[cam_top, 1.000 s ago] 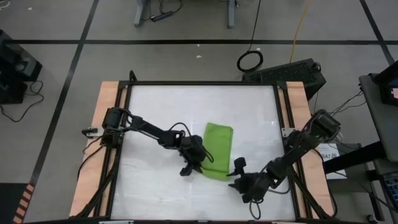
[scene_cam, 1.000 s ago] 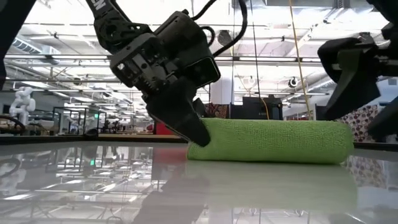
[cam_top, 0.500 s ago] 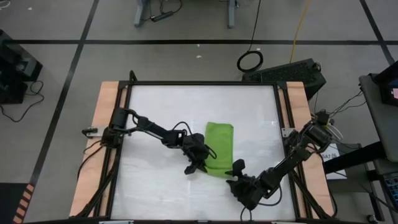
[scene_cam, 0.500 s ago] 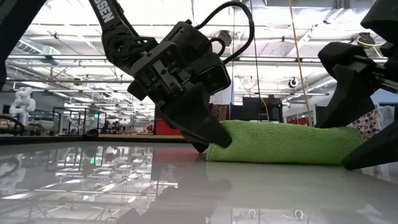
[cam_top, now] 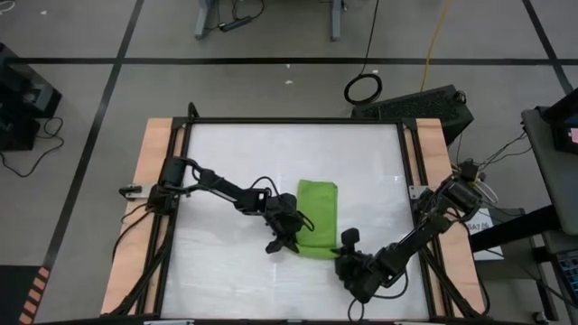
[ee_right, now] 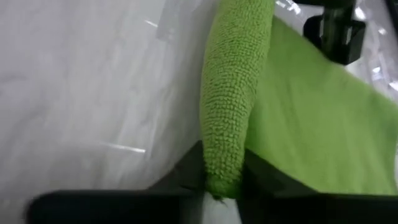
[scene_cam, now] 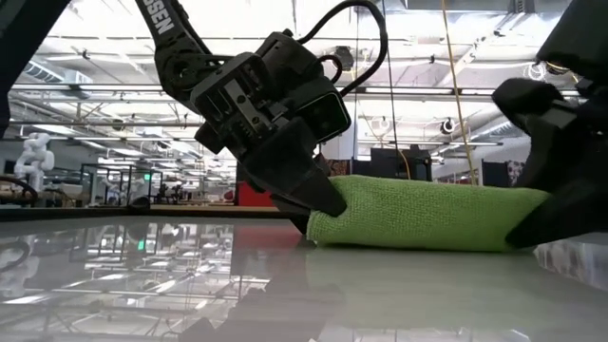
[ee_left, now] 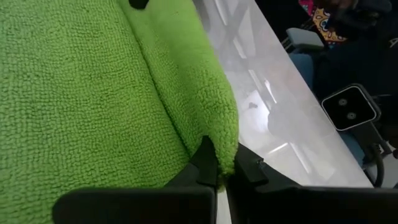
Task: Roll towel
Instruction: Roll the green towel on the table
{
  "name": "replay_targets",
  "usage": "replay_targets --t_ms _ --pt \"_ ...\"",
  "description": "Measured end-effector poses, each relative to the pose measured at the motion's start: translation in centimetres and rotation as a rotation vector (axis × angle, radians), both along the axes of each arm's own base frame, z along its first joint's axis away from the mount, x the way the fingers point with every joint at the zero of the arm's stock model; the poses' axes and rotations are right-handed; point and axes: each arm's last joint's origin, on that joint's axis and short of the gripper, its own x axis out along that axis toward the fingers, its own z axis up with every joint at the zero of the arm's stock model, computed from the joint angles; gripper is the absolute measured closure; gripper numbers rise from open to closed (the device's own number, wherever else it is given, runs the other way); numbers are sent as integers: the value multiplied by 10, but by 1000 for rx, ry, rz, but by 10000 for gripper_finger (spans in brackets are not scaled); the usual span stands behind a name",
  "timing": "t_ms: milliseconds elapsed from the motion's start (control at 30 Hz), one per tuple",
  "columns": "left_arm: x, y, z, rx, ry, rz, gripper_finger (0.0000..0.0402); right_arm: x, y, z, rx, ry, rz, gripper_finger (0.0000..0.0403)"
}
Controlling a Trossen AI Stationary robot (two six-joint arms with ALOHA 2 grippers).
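Note:
The lime-green towel (cam_top: 317,215) lies on the white table, its near part rolled into a tube (scene_cam: 427,215) that runs left to right; the flat rest stretches toward the far edge. My left gripper (cam_top: 291,236) is shut at the roll's left end, also in the low view (scene_cam: 318,201). My right gripper (cam_top: 346,247) is closing at the roll's right end (scene_cam: 532,220). My left gripper pinches the left end of the roll (ee_left: 222,138) between its two fingers, with only the fingertips (ee_left: 206,160) on the cloth. It slants down from the table's left. The roll rests on the table. My right gripper has the right end of the roll (ee_right: 222,163) between its two fingers, which lie low along the table and come from the right and near side. The roll runs straight away from the fingers and lies on the table with several layers wound up.
A black frame (cam_top: 298,121) and wooden side strips (cam_top: 153,181) border the table. Bare white surface lies to the left, the far side and the near side of the towel.
My right gripper has moved in toward the roll's right end and is closing on it. My left gripper has shifted a little toward the right with the roll's left end.

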Motion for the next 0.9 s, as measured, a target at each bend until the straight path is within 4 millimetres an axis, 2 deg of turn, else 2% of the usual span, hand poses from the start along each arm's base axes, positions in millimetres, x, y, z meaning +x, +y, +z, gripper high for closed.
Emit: replay_targets --t_ms 100,300,533,667,900 --pt "0 -1 0 0 0 -3 386 1 -3 0 50 17 -28 391" --pt "-3 -10 5 44 -15 -5 341 6 -10 13 206 48 -71 387" --pt "-9 -25 35 209 -137 -11 263 15 -23 29 413 122 -83 397" --pt "-15 -38 53 365 -220 -25 241 20 -31 34 503 152 -108 397" --pt "-29 -78 59 731 -348 -48 237 30 -42 36 616 179 -153 397"
